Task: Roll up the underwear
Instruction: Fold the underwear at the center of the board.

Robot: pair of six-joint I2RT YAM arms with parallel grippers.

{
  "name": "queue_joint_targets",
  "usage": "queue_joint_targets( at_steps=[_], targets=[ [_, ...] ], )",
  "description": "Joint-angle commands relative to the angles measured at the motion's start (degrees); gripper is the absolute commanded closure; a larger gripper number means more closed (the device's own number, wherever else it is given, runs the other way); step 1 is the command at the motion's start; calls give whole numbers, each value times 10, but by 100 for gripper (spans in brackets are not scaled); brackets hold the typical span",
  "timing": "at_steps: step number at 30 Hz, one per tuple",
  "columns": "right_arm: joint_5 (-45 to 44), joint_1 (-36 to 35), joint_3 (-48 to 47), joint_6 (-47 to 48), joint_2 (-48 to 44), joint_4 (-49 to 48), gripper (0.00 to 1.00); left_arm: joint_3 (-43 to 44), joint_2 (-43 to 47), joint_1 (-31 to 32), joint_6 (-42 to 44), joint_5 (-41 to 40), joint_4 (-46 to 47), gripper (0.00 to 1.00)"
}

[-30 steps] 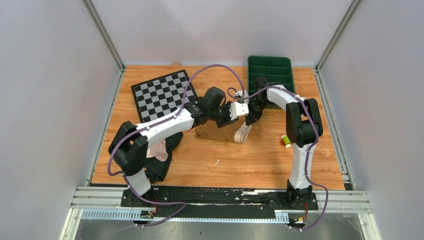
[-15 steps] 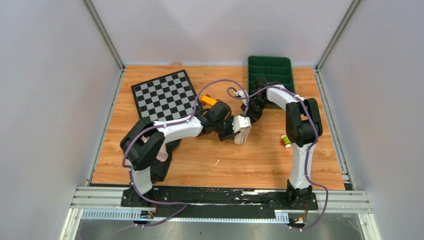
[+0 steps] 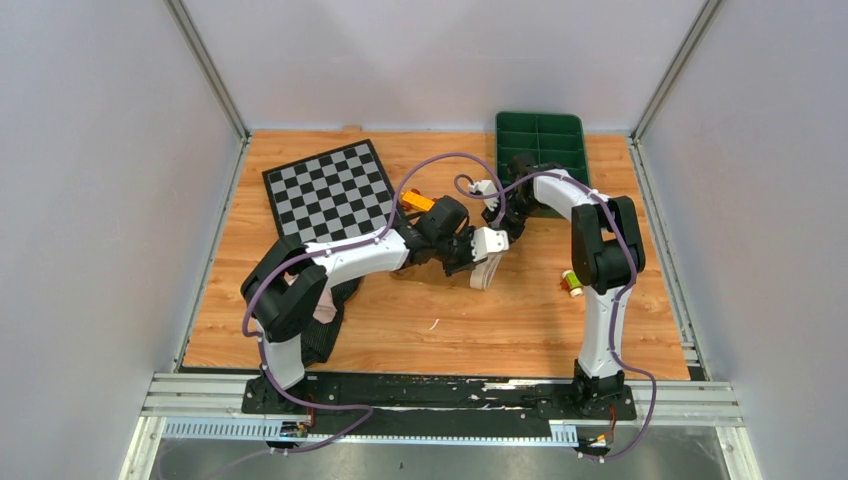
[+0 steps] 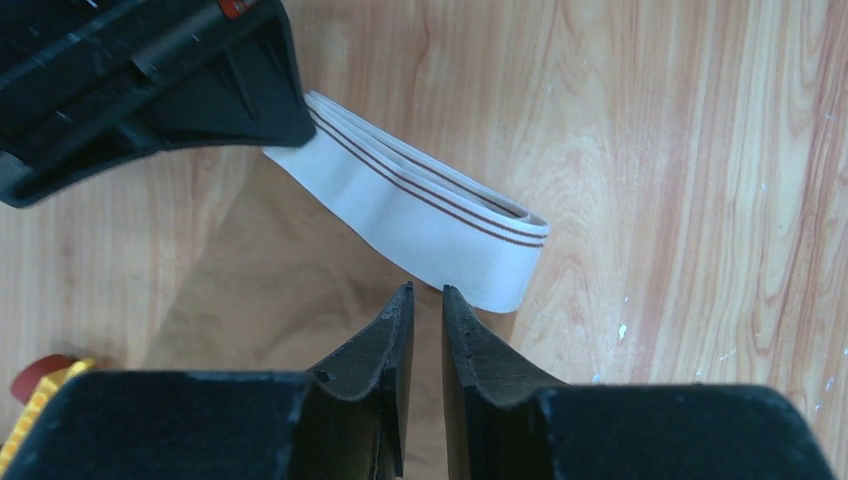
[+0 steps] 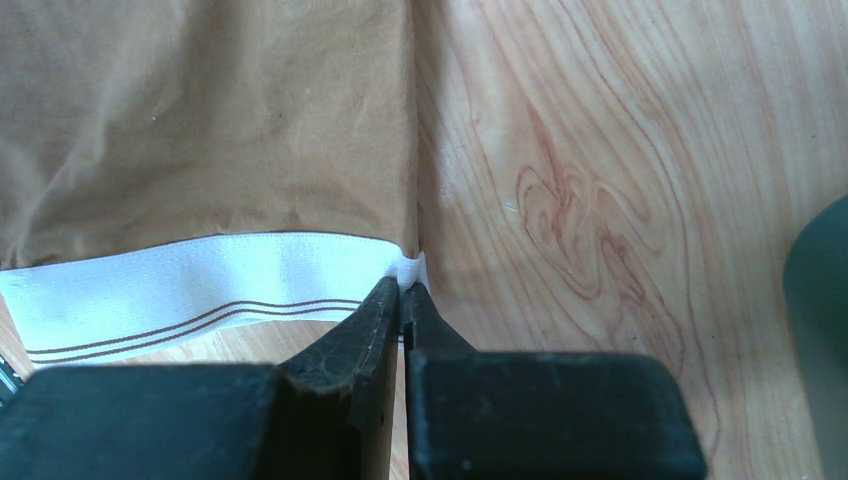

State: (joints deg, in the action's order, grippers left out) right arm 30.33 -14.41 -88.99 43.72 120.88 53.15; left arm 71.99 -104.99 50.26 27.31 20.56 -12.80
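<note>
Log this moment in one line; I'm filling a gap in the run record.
right pincer: shut on waistband corner of tan underwear | left pincer: slightly open, tips over tan cloth beside waistband

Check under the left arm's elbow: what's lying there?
Visible: pale pink underwear lies on black underwear, both on the wooden table. The elbow hides part of each; anything else beneath cannot be seen.
</note>
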Motion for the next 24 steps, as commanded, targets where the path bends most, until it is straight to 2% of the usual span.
queue_joint_targets(
  at_steps=[1, 8, 24],
  targets=[
    [-29, -6, 16, 8, 41, -16, 95, 31, 20, 5, 10, -3, -1, 77],
    [-30, -6, 15, 8, 40, -16, 95, 29, 7, 9, 3, 28, 8, 78],
    [-28, -6, 20, 12, 42, -19, 95, 16, -46, 23, 24, 2, 25, 81]
  ],
)
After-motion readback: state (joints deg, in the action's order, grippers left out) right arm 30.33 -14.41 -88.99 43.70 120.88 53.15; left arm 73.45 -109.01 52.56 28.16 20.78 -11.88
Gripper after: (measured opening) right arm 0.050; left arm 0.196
